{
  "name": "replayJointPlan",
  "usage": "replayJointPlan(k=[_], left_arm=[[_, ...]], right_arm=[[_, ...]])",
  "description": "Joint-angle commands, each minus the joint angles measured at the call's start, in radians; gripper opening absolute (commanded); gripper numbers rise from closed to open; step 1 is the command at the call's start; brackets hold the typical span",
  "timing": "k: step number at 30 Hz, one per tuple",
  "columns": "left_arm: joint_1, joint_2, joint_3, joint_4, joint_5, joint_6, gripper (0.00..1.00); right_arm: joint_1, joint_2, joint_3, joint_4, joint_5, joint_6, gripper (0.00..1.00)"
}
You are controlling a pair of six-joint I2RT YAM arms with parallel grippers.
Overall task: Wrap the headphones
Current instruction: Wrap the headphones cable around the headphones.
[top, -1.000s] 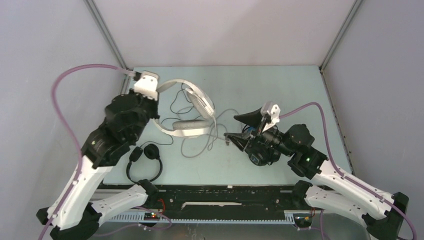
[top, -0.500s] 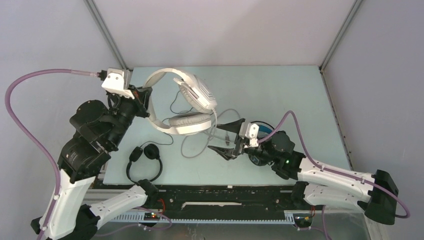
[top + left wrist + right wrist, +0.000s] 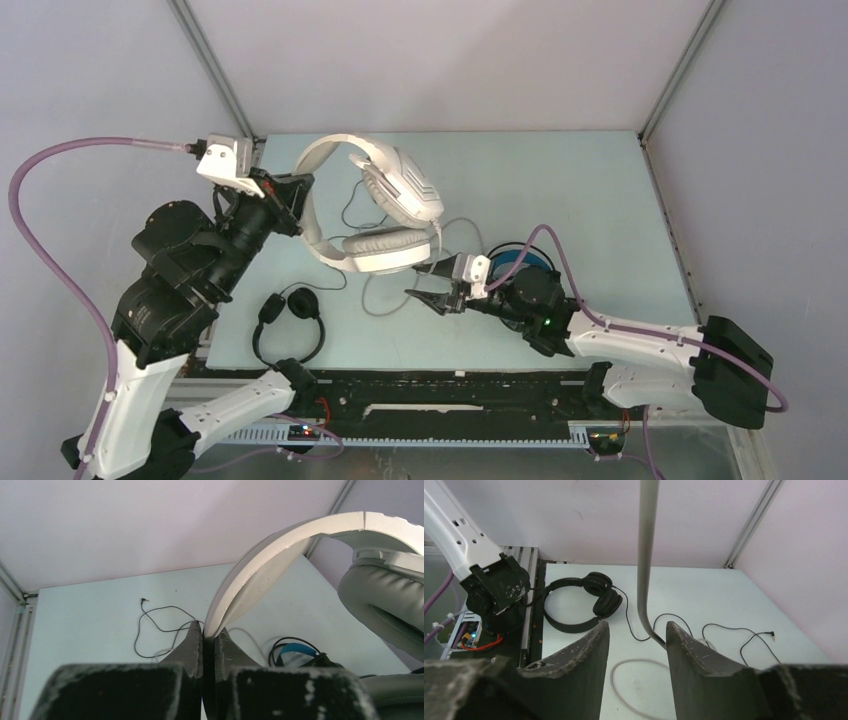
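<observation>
Your left hand (image 3: 209, 632) clamped the white headphones' (image 3: 385, 250) band (image 3: 260, 565), so their cable (image 3: 647, 555) hung between your right hand's (image 3: 637, 627) spread fingers (image 3: 584, 655).

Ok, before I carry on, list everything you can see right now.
white-grey over-ear headphones: one, held above the table centre
grey cable: one, hanging from them, looping on the table
small slim black headphones: one, near-left table edge
thin black cable: one, trailing across the table
black over-ear headphones with blue accents: one, right of centre, partly hidden by the right arm
table: one, pale blue-green
left gripper: black, shut on the white headband
right gripper: black, open astride the grey cable
</observation>
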Motion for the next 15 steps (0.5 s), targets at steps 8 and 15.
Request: replayJointPlan(k=[8,15], left_arm=[[0.004,-0.035,0.044,0.18,0.182,-0.205,0.0],[0.004,-0.05,0.024,0.196,0.208,-0.234,0.0]], right_arm=[[-0.041,0.071,-0.039,0.288,-0.033,0.078,0.44],[-0.04,0.112,-0.033,0.37,-0.059,0.093,0.53]])
